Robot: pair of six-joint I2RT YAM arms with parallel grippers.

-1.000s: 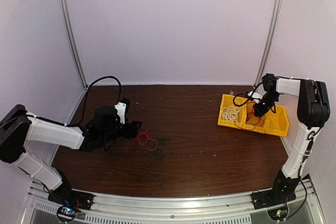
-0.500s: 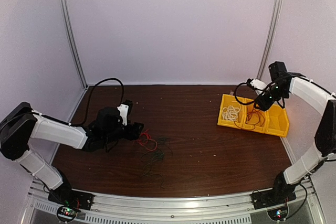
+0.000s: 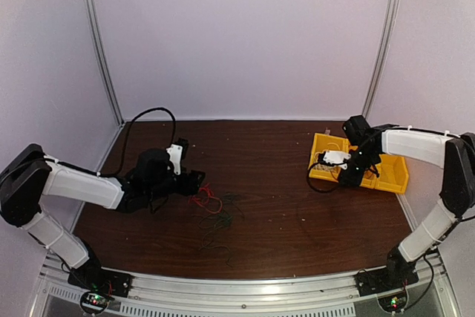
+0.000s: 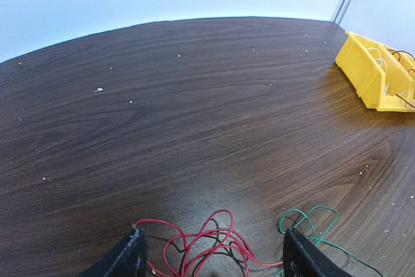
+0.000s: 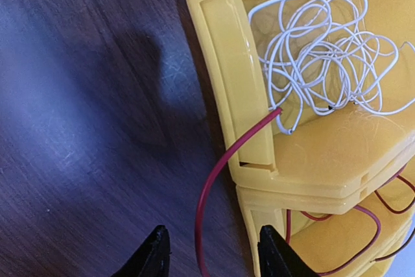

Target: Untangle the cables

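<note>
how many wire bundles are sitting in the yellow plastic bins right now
2: a tangled white wire in the end yellow plastic bin, and a thin red wire in the next bin beside it. The third bin is empty.

Open table (image 3: 282, 154), bins (image 5: 227, 76) perhaps crowding right claw (image 5: 213, 241)

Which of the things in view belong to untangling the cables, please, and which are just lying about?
Job: tangled red cable, green cable; white cable and second red cable at the yellow bins.
Lying about: arm's thick black cable; white specks.
</note>
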